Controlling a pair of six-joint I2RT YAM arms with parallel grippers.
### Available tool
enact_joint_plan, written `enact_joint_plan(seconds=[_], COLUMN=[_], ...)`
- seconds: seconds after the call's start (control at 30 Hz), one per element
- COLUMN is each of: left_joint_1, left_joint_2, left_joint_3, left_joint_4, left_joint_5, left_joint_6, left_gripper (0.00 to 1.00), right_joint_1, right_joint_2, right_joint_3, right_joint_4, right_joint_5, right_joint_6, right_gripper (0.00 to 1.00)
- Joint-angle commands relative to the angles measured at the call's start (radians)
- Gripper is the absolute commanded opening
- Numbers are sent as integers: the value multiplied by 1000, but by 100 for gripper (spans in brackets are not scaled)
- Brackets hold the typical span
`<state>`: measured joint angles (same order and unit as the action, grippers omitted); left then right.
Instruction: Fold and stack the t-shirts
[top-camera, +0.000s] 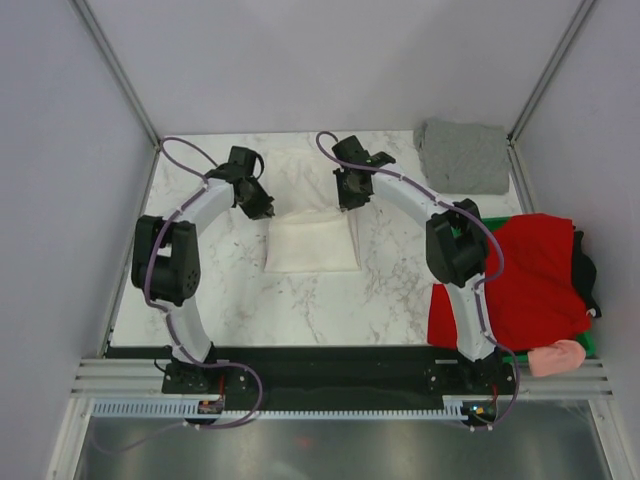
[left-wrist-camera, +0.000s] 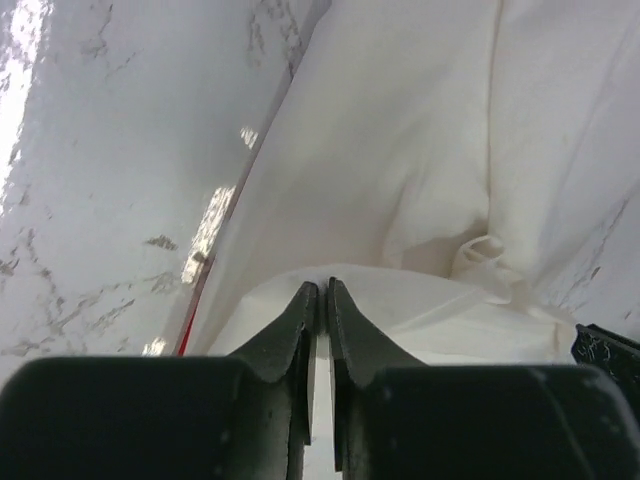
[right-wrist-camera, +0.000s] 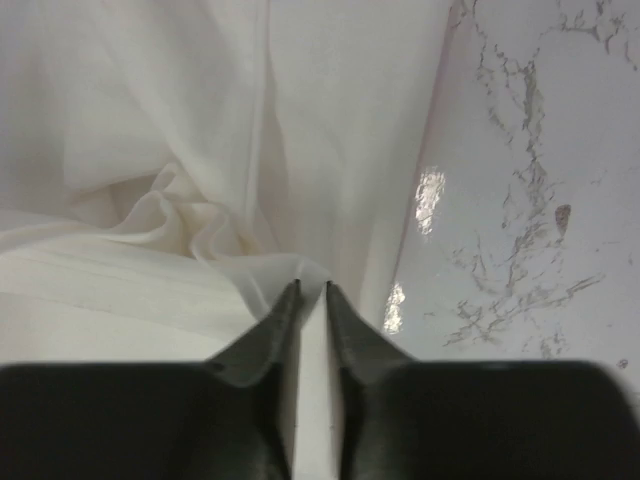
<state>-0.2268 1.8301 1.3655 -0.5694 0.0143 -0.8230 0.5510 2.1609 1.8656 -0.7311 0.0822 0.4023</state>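
The left jaws and right jaws each pinch a fold of the white shirt (top-camera: 312, 245) on the table (top-camera: 230, 290).

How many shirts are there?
5: a white shirt mid-table, a grey shirt folded at the far right corner, and a red shirt, black shirt and pink shirt piled on the right. More may hide underneath.

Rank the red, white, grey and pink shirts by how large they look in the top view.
1. red shirt
2. white shirt
3. grey shirt
4. pink shirt, only a small part of it shows
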Motion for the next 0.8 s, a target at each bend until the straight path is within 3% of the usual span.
enact_joint_plan(seconds=[0.0,0.03,0.07,0.17,0.27,0.4,0.47,0.6,0.77], left_joint_1=[52,64,84,110,112,98,80,61,60], left_joint_2=[89,124,158,254,183,20,-93,-328,-675], left_joint_3=[142,191,251,507,557,358,255,-88,-385], left_joint_4=[35,20,-3,-159,-181,-161,-123,-49,-37], left_joint_5=[108,142,177,219,201,173,165,191,197], left_joint_6=[1,8,16,21,38,68,82,91,116], left_gripper=[17,32,64,78,79,76,73,71,71], right_joint_1=[-63,-78,-94,-152,-157,-84,-43,45,59], right_joint_2=[86,111,152,169,26,-255,-343,-349,-227], right_joint_3=[189,242,294,486,427,-69,-191,-350,-304], right_joint_4=[-53,-76,-118,-195,-159,39,119,191,206], right_joint_5=[14,13,8,-18,-47,-106,-151,-237,-300], right_joint_6=[-20,-17,-7,1,-17,-8,24,62,86], right_gripper=[30,45,66,75,75,72,70,67,65])
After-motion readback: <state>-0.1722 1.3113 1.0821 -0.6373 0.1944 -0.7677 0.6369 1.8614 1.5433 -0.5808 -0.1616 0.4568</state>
